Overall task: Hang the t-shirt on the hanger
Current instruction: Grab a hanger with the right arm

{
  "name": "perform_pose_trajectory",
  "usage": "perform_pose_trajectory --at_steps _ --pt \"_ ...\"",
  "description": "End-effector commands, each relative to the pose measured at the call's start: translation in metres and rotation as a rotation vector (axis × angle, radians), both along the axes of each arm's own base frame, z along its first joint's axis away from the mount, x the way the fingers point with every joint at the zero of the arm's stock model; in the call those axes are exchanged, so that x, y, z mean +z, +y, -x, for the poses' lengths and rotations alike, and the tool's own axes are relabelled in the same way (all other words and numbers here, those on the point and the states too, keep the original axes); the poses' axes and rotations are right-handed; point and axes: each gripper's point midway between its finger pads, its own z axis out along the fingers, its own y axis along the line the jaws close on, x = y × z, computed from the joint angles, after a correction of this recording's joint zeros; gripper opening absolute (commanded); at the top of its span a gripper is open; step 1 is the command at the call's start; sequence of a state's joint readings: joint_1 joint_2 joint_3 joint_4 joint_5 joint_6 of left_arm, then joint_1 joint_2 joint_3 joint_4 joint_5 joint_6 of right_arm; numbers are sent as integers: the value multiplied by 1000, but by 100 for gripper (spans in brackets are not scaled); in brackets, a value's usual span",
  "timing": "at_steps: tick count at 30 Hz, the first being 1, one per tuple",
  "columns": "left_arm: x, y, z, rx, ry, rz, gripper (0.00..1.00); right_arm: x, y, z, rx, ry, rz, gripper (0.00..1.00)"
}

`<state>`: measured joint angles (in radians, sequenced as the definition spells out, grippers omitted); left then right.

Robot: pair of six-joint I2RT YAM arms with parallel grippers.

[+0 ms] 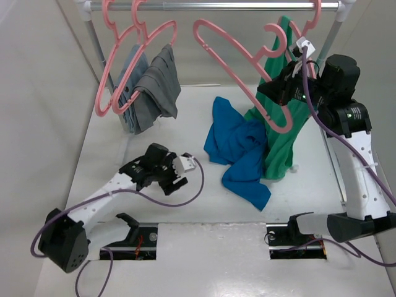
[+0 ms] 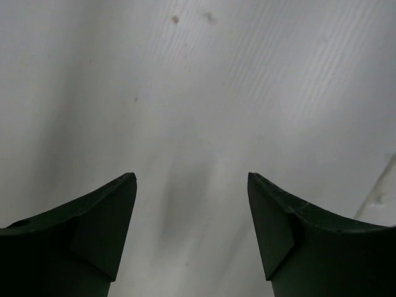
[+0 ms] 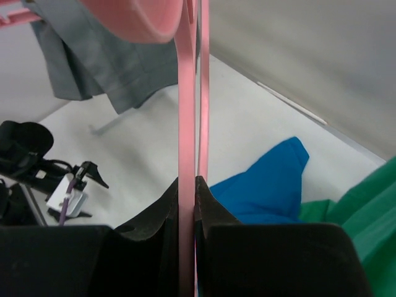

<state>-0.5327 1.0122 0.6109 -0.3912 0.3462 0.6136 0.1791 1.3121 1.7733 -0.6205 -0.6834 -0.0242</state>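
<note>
While the hanger [image 3: 185,124] is pinched between the nearly closed right fingers [image 3: 213,213], the left fingers [image 2: 99,223] are held apart, empty, above the white tabletop [image 1: 213,210], where the t-shirt [image 1: 238,151] is heaped.

A white table [image 1: 185,266] fills the lower and middle frame, closed in by a plain left wall [image 1: 31,124], right wall [image 1: 380,74] and back wall [image 1: 192,68]. Along the top edge a metal rail [image 1: 216,5] spans two white posts [image 1: 94,34] at the upper corners. The light is soft and even with faint shadows, and the left wrist view shows small dark specks [image 2: 175,19] on the white surface.
</note>
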Motion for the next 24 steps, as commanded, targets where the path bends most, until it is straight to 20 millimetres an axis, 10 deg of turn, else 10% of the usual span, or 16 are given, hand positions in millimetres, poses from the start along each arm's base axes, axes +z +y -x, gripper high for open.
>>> perform_pose_trajectory --at_steps 1,11,24 --pt "31 -36 -7 -38 -32 44 70 3 -6 4 -57 -56 37 0" --pt "126 -178 -104 -83 -142 457 78 4 1 0 -67 -90 23 0" --pt "66 -262 -172 -194 -140 402 84 -5 -11 1 -134 -119 82 0"
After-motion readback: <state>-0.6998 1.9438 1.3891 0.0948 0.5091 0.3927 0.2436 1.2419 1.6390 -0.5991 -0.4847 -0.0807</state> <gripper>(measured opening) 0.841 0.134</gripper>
